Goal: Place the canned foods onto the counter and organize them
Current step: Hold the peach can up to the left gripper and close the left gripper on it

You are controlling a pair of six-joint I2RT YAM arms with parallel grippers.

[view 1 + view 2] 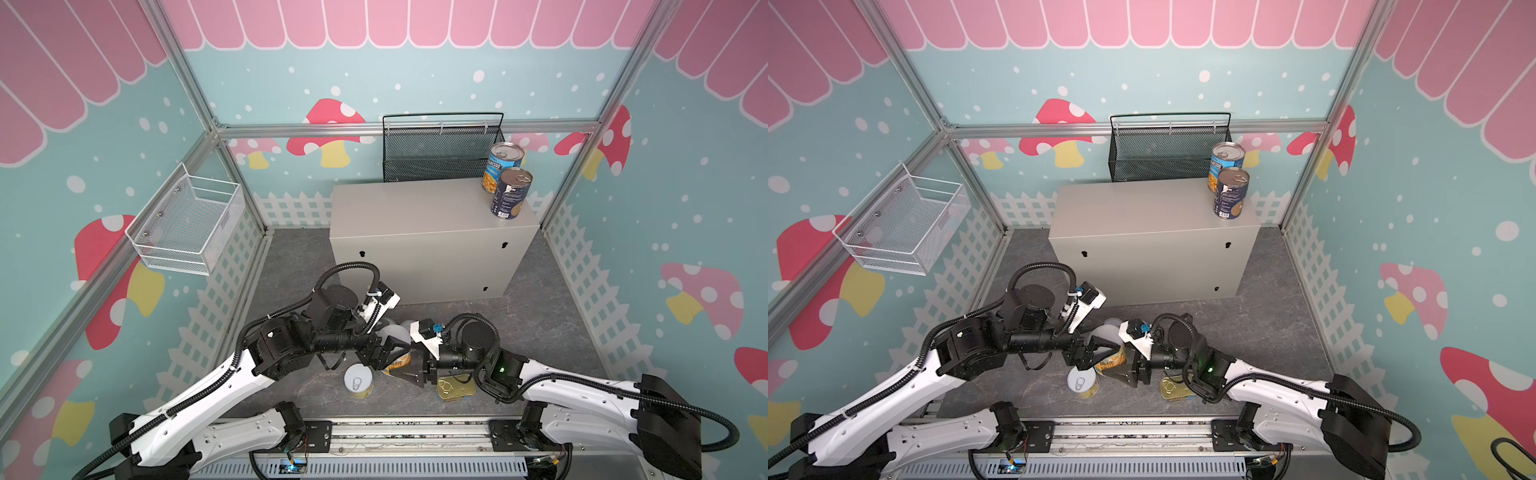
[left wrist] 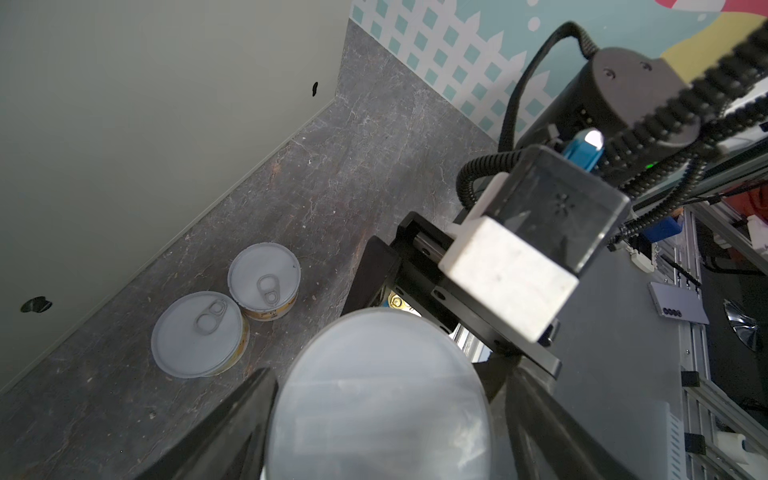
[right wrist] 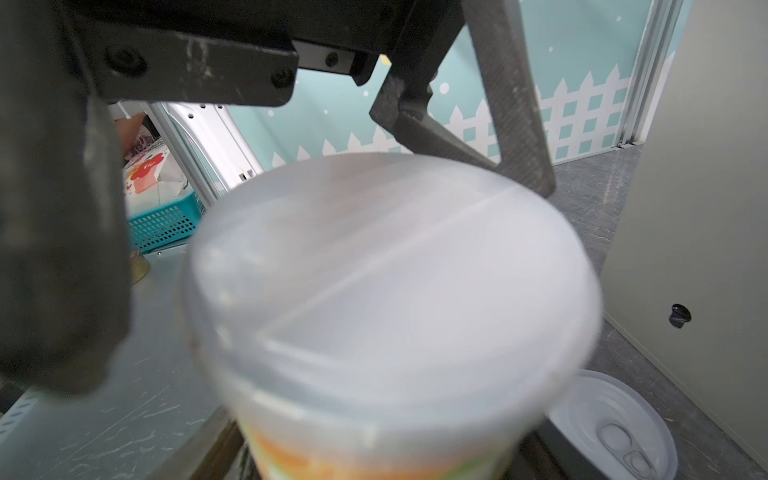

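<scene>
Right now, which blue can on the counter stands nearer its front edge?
The dark blue can, with its barcode showing; the lighter Progresso can stands behind it.

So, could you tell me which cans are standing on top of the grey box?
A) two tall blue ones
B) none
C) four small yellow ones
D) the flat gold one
A: only the back blue can and front blue can stand on the grey box, at its right end.
</scene>
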